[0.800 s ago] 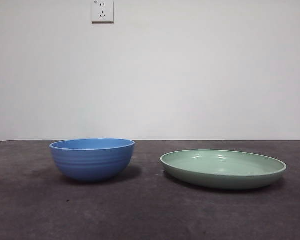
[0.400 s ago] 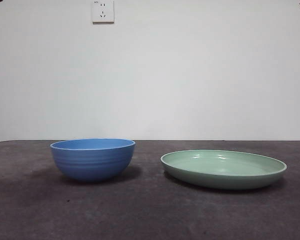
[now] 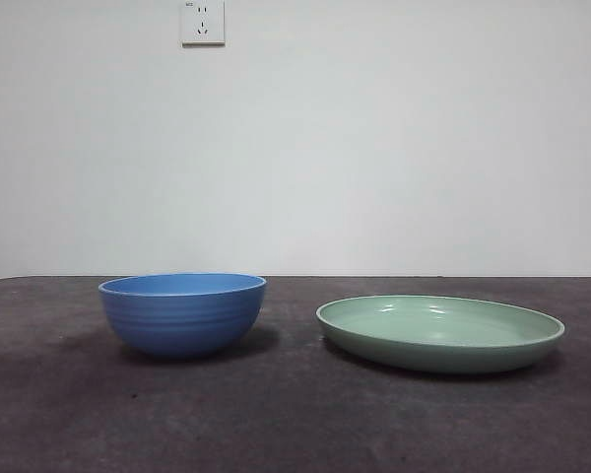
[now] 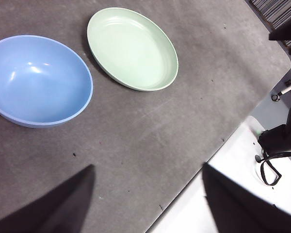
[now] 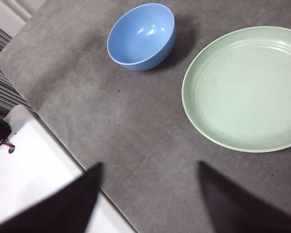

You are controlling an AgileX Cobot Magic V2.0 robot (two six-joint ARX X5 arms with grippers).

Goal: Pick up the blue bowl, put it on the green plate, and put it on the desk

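We hold our left gripper (image 4: 148,199) high above the desk (image 3: 295,424) with its jaws spread wide and nothing between them. The blue bowl (image 4: 38,80) sits ahead of it, upright on the desk, and the green plate (image 4: 132,47) lies just beside the bowl, apart from it. Our right gripper (image 5: 148,199) is likewise spread and empty, the plate nearer to it than the bowl.

The blue bowl (image 3: 182,313) stands upright and empty on the desk (image 3: 276,414) — beside the empty green plate (image 3: 440,333), apart.
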